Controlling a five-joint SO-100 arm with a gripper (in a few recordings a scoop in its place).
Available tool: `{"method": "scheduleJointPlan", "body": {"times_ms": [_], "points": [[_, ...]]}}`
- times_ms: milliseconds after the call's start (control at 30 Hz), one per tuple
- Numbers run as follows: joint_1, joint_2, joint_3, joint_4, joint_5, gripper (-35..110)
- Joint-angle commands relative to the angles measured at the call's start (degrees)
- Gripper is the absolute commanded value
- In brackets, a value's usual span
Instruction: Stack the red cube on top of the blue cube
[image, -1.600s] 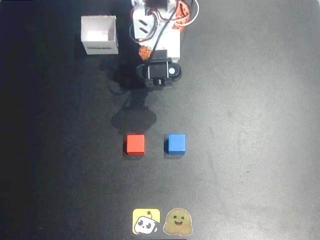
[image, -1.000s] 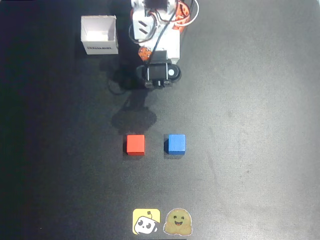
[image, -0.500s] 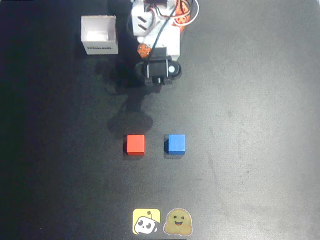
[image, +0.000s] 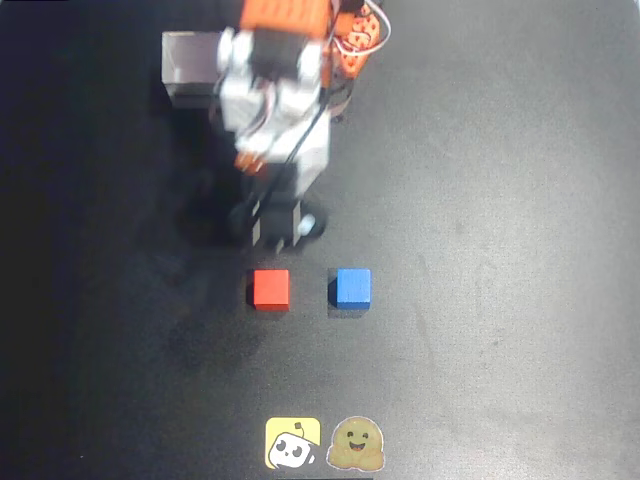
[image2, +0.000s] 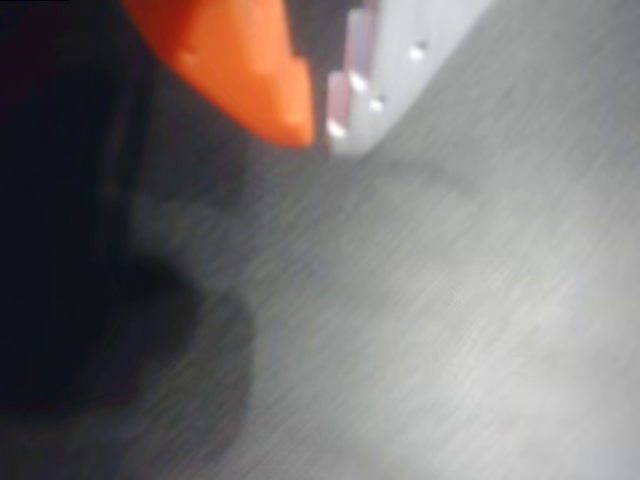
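overhead view: pincer (image: 278, 243) just above red cube (image: 270, 289), seemingly apart.

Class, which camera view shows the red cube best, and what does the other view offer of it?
The overhead view shows the red cube best: sharp, whole, beside the blue cube on the dark table. The wrist view is blurred, giving table surface and gripper fingertips.

A robot test bench, lab or hobby workshop.
A plain black table (image: 500, 200) carries a white-and-orange robot arm (image: 275, 90) with loose wires, 2 small practice cubes, red cube (image: 270, 289) and blue cube (image: 352, 287), and 2 cartoon stickers (image: 325, 443) at its edge.
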Motion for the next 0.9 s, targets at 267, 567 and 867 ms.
{"method": "scheduleJointPlan", "body": {"times_ms": [267,567,867], "points": [[1.14,-27.16,-22.59,-1.23,-0.18,0],[1.05,-36.3,-33.75,0.62,0.0,0],[-0.97,-37.35,-34.63,0.97,1.85,6]]}}
